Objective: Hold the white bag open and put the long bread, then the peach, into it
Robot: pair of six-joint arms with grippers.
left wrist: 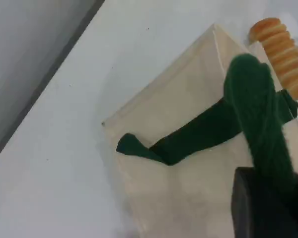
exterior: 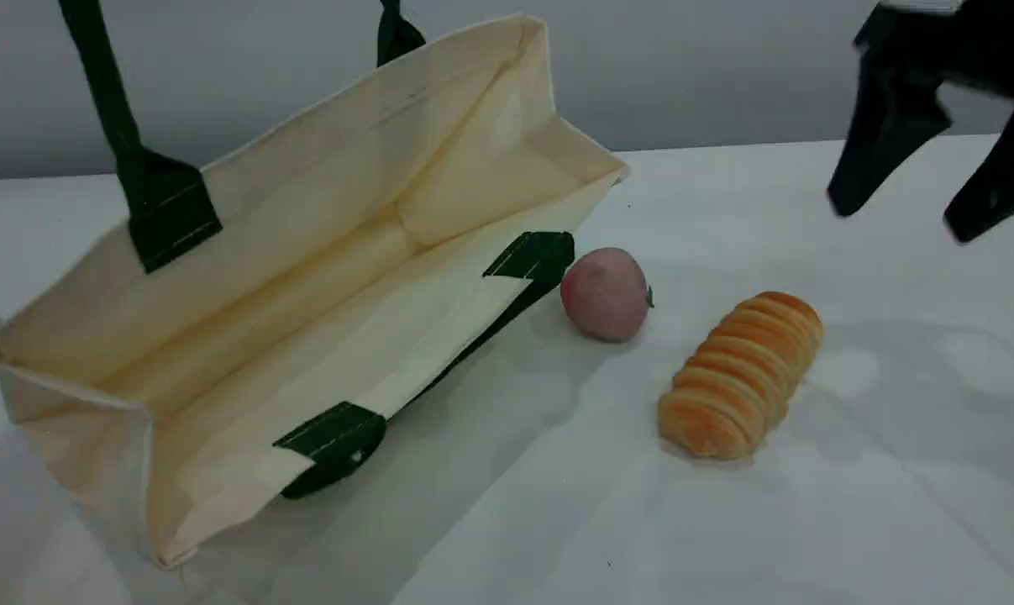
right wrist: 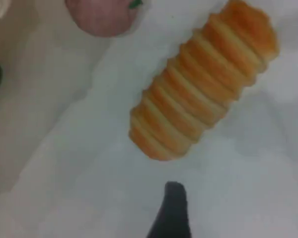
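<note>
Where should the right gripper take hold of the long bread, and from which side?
Across its middle, from straight above, fingers on the two long flanks. The long bread lies flat on the table, apart from the peach, and its width probably fits the open right gripper.

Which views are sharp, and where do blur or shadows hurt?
Scene view: white bag and long bread crisp, soft shadows beside them on the table, right gripper smeared at the top right. Left wrist view: green handle near the lens is fuzzy. Right wrist view: soft throughout, peach and bread edges blurred.
</note>
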